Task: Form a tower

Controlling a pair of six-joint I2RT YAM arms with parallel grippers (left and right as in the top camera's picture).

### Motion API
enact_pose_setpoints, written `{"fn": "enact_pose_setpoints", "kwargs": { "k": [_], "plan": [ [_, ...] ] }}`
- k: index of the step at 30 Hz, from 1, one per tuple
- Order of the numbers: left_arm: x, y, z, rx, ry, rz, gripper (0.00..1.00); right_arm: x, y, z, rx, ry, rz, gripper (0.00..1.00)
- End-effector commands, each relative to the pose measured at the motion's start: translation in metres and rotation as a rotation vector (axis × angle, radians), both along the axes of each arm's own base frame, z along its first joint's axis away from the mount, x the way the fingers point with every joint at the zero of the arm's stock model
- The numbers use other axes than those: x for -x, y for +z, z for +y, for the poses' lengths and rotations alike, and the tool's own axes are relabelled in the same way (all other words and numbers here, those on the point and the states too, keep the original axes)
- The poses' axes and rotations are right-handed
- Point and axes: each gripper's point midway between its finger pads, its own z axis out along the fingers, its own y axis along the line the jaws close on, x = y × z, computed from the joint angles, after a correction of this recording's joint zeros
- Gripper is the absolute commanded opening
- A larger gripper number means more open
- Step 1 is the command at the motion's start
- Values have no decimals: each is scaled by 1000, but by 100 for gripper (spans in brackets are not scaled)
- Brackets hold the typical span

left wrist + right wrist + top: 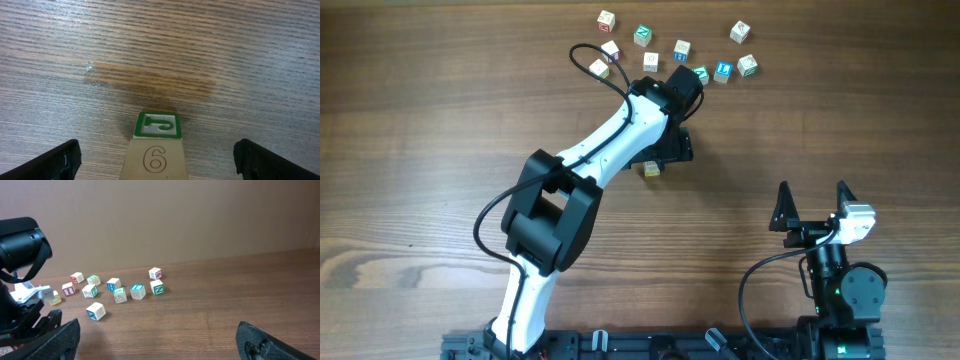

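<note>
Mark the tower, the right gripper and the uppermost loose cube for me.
tower (157,125): left wrist view, green-marked side face.
right gripper (812,208): overhead view, midway between its open fingertips.
uppermost loose cube (607,19): overhead view, its top face.

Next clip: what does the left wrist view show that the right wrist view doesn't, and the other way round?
Left wrist only: the narrow tower of pale wooden letter cubes, green-marked cube at the bottom, standing untouched between the fingers of the open left gripper. Right wrist only: loose pale wooden letter cubes scattered about, the black-and-white left arm, a plain wall, the open right gripper. Shared: the brown wood-grain table.
</note>
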Motion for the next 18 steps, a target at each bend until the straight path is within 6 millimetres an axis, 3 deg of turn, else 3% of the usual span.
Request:
{"fn": "enact_pose_setpoints", "kwargs": {
  "k": [1,18],
  "plan": [
    [3,-7,3,-4,61,12,100,0,1,2,5,7,-6,100],
    [4,-12,5,-7,66,14,98,0,1,2,4,7,-6,100]
  ]
}}
